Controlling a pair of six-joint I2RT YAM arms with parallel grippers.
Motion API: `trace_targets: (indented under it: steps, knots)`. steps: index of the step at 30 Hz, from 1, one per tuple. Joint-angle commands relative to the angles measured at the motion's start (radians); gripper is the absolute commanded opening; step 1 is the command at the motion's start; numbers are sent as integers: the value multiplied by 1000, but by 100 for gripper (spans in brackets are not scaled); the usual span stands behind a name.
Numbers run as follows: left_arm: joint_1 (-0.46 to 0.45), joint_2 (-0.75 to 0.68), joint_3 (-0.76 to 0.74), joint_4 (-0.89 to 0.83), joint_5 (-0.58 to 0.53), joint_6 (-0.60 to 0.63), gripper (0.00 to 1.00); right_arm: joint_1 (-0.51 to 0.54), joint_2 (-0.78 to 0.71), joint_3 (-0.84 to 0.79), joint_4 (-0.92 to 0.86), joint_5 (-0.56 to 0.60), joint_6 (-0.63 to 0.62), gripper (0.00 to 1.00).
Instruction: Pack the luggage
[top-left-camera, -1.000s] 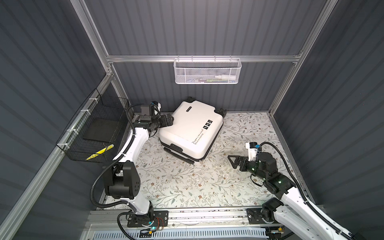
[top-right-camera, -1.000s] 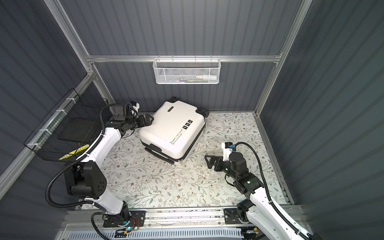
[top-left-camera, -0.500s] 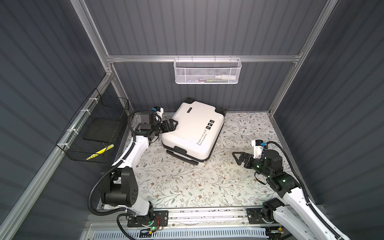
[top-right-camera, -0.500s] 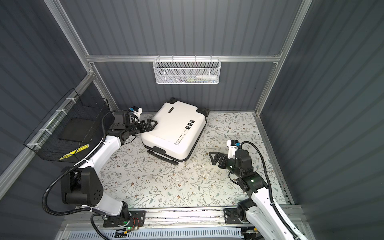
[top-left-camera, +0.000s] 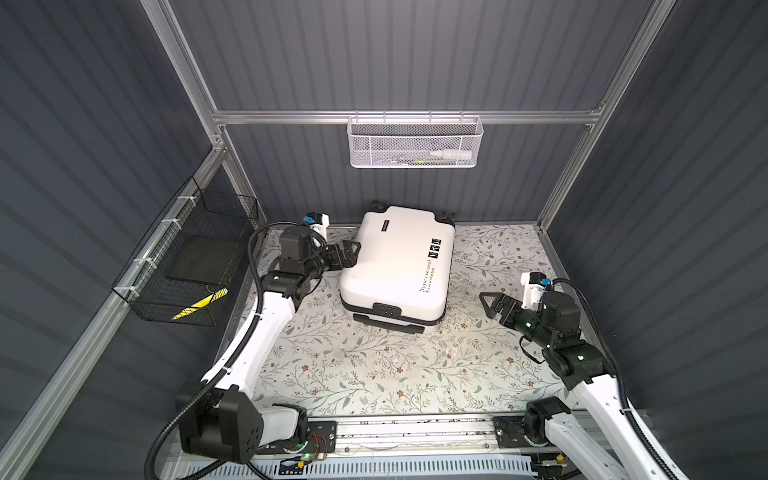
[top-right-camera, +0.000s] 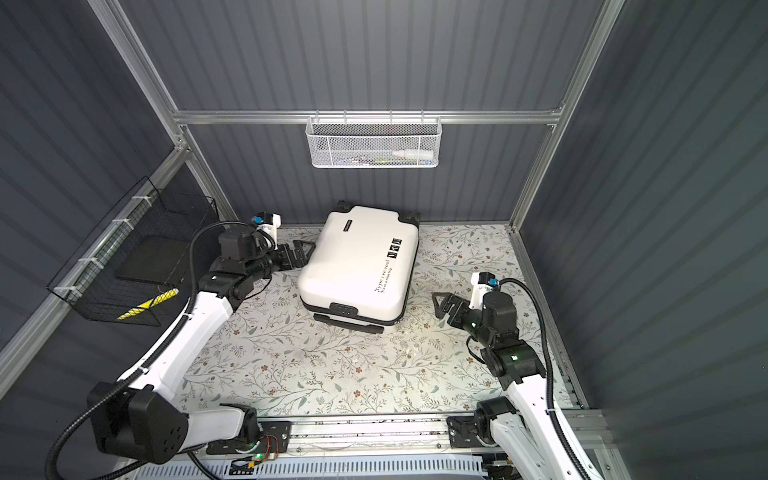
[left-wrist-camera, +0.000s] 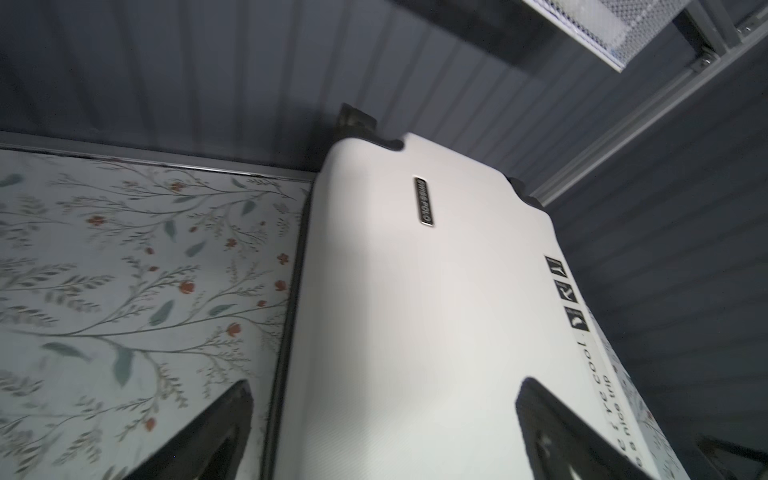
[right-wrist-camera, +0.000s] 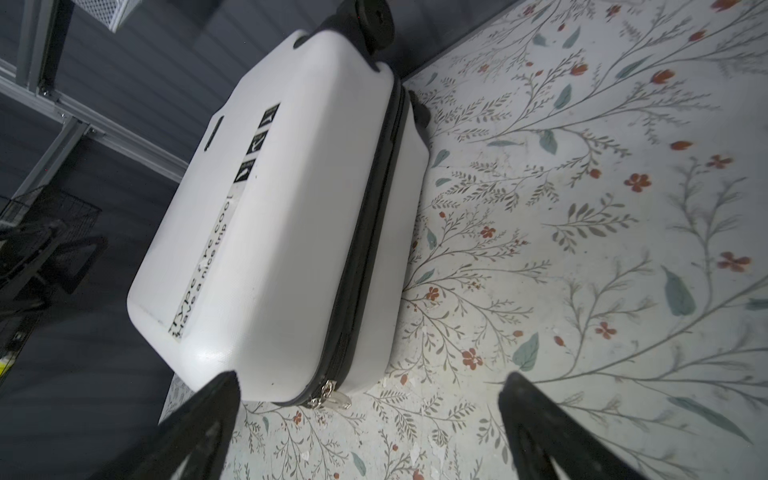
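Both top views look steeply down over everything; both wrist views face the luggage (left-wrist-camera: 415, 311) closely.

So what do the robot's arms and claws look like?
The left arm and right arm are white tubes with chunky black joints and looping black cables. The left claw and right claw are black, shaped like hollow triangles.

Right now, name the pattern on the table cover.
Leafy branches and small red flowers on the table cover; right wrist view.
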Motion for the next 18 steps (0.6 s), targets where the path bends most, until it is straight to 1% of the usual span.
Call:
trace_targets:
  steps: [1, 5, 9, 13, 14, 16, 18]
  knots:
    - [7, -67, -60, -56, -163, 23, 100, -16, 37, 66, -103, 108, 4, 99]
    - [12, -131, -158, -14, -291, 68, 100, -33, 132, 132, -166, 212, -3, 99]
    - [21, -188, -301, 95, -364, 160, 100, -51, 217, 149, -149, 303, -5, 99]
    - [23, -206, -459, 252, -474, 229, 100, -51, 263, 102, -36, 476, 18, 99]
    - [25, -197, -488, 292, -500, 230, 100, -52, 268, 80, 7, 502, 19, 99]
    - [39, -154, -529, 355, -515, 228, 100, -52, 288, 38, 104, 552, -14, 99]
    - [42, -112, -559, 425, -541, 229, 100, -52, 321, 25, 146, 598, -66, 99]
